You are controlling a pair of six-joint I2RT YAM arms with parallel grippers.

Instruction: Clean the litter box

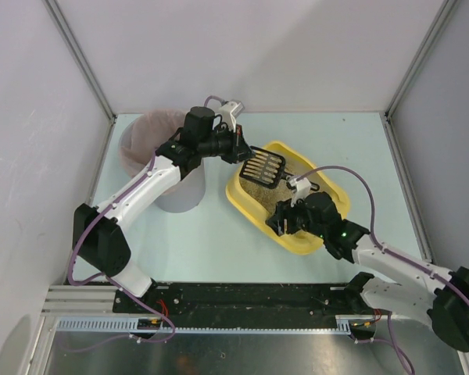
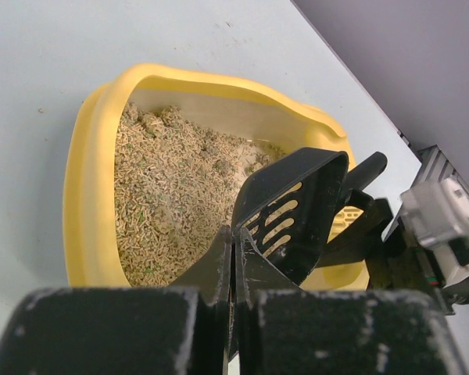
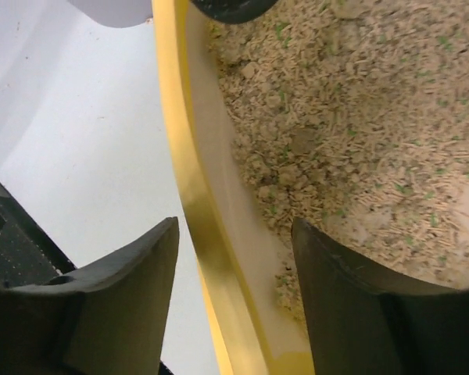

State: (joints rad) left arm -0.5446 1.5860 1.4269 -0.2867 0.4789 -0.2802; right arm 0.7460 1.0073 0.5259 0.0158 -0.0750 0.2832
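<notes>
The yellow litter box [image 1: 238, 199] lies right of centre on the table, with beige litter [image 2: 172, 180] in it. My left gripper [image 1: 246, 150] hangs over its far left end, shut on the black slotted scoop [image 1: 266, 166]. In the left wrist view the scoop [image 2: 293, 211] hangs tilted just beyond the closed fingertips, above the litter. My right gripper [image 1: 284, 223] sits at the box's near left side. In the right wrist view it [image 3: 234, 226] stands open astride the yellow rim [image 3: 189, 187], one finger outside and one over the litter, with a gap on each side.
A tall grey bin with a pink liner [image 1: 152, 141] stands at the back left, close beside the left arm. White walls enclose the table on three sides. A black rail [image 1: 242, 301] runs along the near edge.
</notes>
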